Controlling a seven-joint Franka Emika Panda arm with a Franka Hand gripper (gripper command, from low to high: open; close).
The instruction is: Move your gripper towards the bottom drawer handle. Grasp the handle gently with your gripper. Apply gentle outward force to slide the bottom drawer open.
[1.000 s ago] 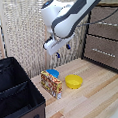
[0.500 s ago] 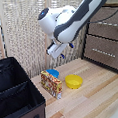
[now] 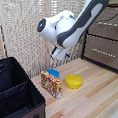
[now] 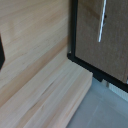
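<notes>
In the exterior view the white gripper (image 3: 61, 53) hangs from the bulky white arm, above the wooden tabletop and in front of the curtain. Its short dark, blue-tipped fingers (image 3: 66, 55) hold nothing. The dresser stands at the exterior view's right. Its bottom drawer (image 3: 106, 56) is shut, and its thin silver handle (image 3: 101, 50) is well to the right of the gripper, with open space between them. The wrist view shows a dark brown panel (image 4: 115, 45) with a silver bar (image 4: 102, 20); I cannot tell which drawer it is. One dark finger (image 4: 1, 50) shows at that picture's edge.
The dresser's other drawer (image 3: 112, 27) sits above the bottom one. A big black fabric case (image 3: 16, 92) fills the exterior view's left. A patterned box (image 3: 51, 84), a blue object (image 3: 53, 73) and a yellow bowl (image 3: 74, 81) stand on the wooden tabletop (image 3: 92, 100) below the gripper.
The arm has shifted a little toward the exterior view's right and slightly lower. The gripper is still empty and the drawers have not moved.
</notes>
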